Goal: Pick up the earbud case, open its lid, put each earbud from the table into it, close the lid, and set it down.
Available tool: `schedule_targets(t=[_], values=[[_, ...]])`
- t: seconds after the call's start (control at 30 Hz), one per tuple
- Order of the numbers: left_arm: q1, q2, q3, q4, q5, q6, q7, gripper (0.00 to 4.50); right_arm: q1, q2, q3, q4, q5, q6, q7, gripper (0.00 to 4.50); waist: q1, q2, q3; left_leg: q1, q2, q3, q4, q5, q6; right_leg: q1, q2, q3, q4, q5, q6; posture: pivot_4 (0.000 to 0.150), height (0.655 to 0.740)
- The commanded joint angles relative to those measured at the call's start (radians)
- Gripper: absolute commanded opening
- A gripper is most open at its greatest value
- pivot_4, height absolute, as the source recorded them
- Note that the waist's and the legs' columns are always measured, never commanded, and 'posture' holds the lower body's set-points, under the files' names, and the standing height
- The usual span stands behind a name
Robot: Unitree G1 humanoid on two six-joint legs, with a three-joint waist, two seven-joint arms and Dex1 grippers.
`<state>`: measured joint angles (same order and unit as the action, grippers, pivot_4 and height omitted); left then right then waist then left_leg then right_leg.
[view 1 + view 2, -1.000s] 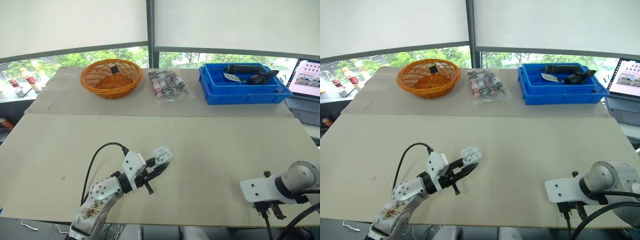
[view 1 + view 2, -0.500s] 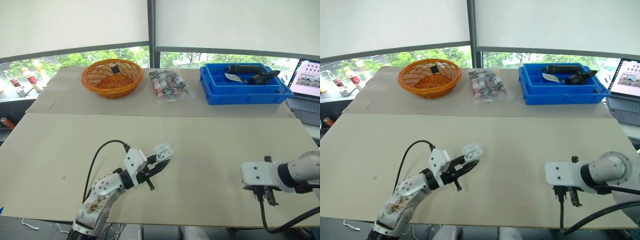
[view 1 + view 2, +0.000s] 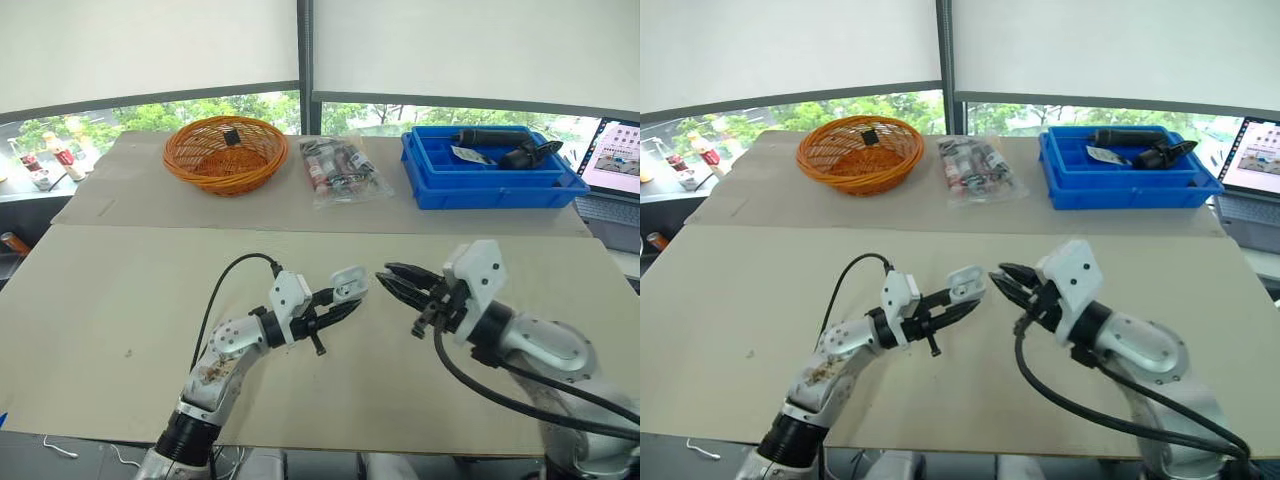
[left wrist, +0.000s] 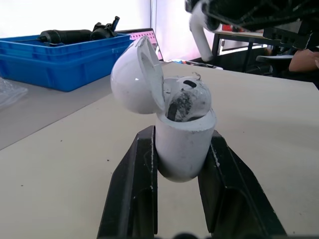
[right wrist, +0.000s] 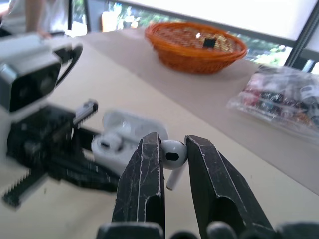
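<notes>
Left arm comes in from the lower left, forearm angled up and toward the middle, wrist roughly level, held above the bench [image 3: 110, 290]. Left claw [image 3: 338, 306] points toward the robot's right, its two black fingers [image 4: 134, 184] clamped on the lower body of the earbud case [image 3: 349, 284], one finger on each side. The case is upright in the grip and off the bench surface. Lid [image 4: 135, 75] is hinged open and tipped back. One earbud sits in the case [image 4: 192, 97], with a dark smudge on it.

Right arm comes in from the lower right, forearm reaching across toward the left, claw pointing at the case. Right claw [image 3: 388, 279] is closed on the second earbud [image 5: 173, 153], pinching its rounded head between the fingertips with the stem hanging below. The earbud is just beside the open case, apart from it, slightly above the opening. Both claws face each other tip to tip over the middle of the near bench.

Far side of the bench: orange wicker basket [image 3: 225, 152] to the left, clear plastic bag of small items [image 3: 340, 170] in the middle, blue tray [image 3: 490, 182] with a dark tool to the right. Laptop [image 3: 615, 160] at the far right edge.
</notes>
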<state>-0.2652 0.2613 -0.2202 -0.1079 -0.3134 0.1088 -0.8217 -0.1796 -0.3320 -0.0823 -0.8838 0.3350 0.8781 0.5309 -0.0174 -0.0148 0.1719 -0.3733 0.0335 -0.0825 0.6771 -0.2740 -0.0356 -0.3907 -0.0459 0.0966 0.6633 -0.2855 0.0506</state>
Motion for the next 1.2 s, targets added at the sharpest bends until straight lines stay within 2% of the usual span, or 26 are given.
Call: schedule_targets(t=[0.03, 0.23, 0.77, 1.07, 1.13, 1.2], values=[[-0.021, -0.003, -0.005, -0.007, -0.009, -0.011, -0.022, 0.59, -0.004, 0.032, 0.065, -0.029, -0.024, -0.061, -0.082, 0.32, -0.001, 0.000, 0.000, 0.000, 0.000, 0.000, 0.000, 0.000, 0.000, 0.000, 0.000, 0.000, 0.000, 0.000, 0.000, 0.150, 0.7114], [-0.037, -0.005, 0.002, 0.015, -0.011, -0.009, -0.040, 0.59, 0.015, 0.018, 0.144, 0.029, -0.087, -0.168, -0.123, 0.32, -0.002, 0.000, 0.000, 0.000, 0.000, 0.000, 0.000, 0.000, 0.000, 0.000, 0.000, 0.000, 0.000, 0.000, 0.000, 0.150, 0.7114], [-0.048, -0.012, 0.012, 0.005, -0.018, -0.008, -0.039, 0.59, 0.092, -0.056, 0.230, 0.131, -0.219, -0.409, -0.130, 0.32, -0.005, 0.000, 0.000, 0.000, 0.000, 0.000, 0.000, 0.000, 0.000, 0.000, 0.000, 0.000, 0.000, 0.000, 0.000, 0.150, 0.7114], [-0.053, -0.022, 0.024, -0.004, -0.032, 0.006, -0.039, 0.59, 0.125, -0.070, 0.273, 0.144, -0.243, -0.451, -0.112, 0.32, -0.005, 0.000, 0.000, 0.000, 0.000, 0.000, 0.000, 0.000, 0.000, 0.000, 0.000, 0.000, -0.001, 0.000, 0.000, 0.150, 0.7114], [-0.053, -0.022, 0.025, -0.006, -0.032, 0.008, -0.042, 0.59, 0.122, -0.065, 0.267, 0.137, -0.236, -0.439, -0.113, 1.35, -0.004, 0.000, 0.000, 0.000, 0.000, 0.000, 0.000, 0.000, 0.000, 0.000, 0.000, 0.000, -0.001, 0.000, 0.000, 0.150, 0.7114], [-0.053, -0.022, 0.024, -0.006, -0.032, 0.010, -0.045, 0.59, 0.114, -0.068, 0.261, 0.126, -0.230, -0.422, -0.109, 2.04, -0.004, 0.000, 0.000, 0.000, 0.000, 0.000, 0.000, 0.000, 0.000, 0.000, 0.000, 0.000, -0.001, 0.000, 0.000, 0.150, 0.7114]])
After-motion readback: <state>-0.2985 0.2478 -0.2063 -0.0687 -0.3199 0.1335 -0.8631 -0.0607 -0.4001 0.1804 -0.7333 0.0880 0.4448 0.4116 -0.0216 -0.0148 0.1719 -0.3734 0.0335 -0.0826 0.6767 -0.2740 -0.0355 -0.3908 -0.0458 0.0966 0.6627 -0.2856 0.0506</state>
